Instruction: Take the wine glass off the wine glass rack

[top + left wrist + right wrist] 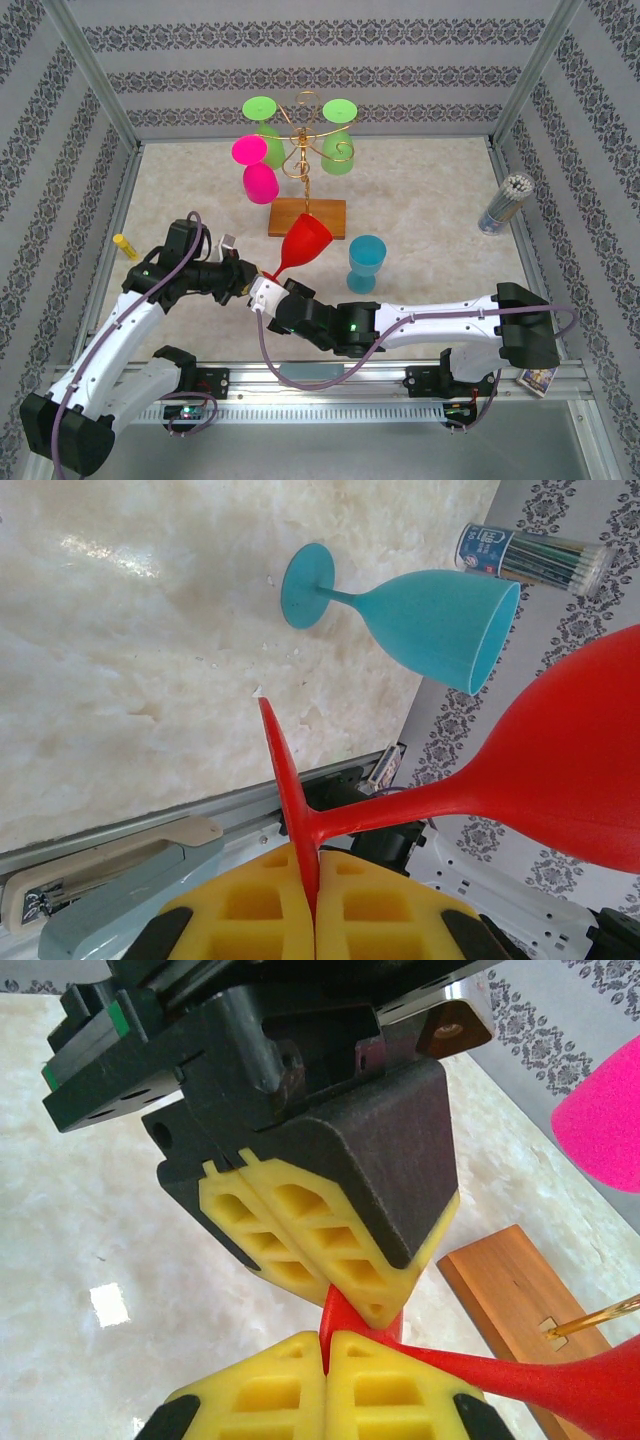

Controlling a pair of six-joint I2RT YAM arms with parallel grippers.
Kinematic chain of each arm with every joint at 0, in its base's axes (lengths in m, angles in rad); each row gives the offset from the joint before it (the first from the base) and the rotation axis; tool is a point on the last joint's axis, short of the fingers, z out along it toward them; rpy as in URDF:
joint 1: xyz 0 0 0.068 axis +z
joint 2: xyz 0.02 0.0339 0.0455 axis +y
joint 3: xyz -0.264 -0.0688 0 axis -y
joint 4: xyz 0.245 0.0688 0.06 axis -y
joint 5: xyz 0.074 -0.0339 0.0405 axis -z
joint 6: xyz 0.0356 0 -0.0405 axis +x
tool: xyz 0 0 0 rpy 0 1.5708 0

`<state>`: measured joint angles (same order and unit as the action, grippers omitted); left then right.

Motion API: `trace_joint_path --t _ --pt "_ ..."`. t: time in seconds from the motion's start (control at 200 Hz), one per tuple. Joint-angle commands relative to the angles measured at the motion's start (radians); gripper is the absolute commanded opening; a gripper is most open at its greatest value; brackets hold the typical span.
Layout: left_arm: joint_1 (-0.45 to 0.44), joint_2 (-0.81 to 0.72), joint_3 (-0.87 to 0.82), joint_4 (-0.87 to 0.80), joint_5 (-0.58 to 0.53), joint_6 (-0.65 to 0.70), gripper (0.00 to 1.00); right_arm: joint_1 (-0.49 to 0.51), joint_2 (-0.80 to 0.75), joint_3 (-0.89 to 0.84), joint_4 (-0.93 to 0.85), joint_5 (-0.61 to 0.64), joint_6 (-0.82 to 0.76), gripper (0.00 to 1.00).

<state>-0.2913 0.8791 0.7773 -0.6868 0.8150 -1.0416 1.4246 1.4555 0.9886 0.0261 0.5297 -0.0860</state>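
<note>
A: Where is the red plastic wine glass (305,240) to be found?

B: It is held in the air over the middle of the marbled cream desk (430,190). It is just in front of the near edge of the brown wooden base of the gold wire wine glass rack (325,215) and clear of the wire arms.

A: By which arm is it gripped?

B: By both. The yellow left fingers (250,905) are clamped on the rim of the thin round foot. The yellow right fingers (385,1395) are pressed shut on the same foot beside them. The two pairs are met tip to tip, so neither arm can be called nearer.

A: How is the long axis laid?

B: The stem is tilted up and away from both pairs of fingers, and the bowl is pointed toward the rack on the far side. It is judged that one pair must be released before the glass can be carried off and stood up.

A: What is counted?

B: Five glasses are counted. The red one is held, and a blue one (367,262) is stood upright on the desk to its right. Three are hung foot-up on the rack: one pink (260,183) and two green (260,105) (337,110). One rack is seen.
</note>
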Motion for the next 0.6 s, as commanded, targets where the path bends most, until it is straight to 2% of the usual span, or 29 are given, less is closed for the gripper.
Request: trace_joint_path --t 0.0,0.185,0.595 --pt "0.015 -0.011 -0.041 0.028 -0.039 0.007 0.00 0.010 -0.056 0.083 0.073 -0.022 0.008 0.00" --pt "0.014 -0.042 -0.092 0.149 -0.011 -0.049 0.00 0.010 -0.061 0.102 0.044 -0.063 0.050 0.00" --pt "0.015 -0.076 -0.148 0.290 -0.009 -0.089 0.00 0.008 -0.103 0.153 -0.084 -0.131 0.218 0.20"
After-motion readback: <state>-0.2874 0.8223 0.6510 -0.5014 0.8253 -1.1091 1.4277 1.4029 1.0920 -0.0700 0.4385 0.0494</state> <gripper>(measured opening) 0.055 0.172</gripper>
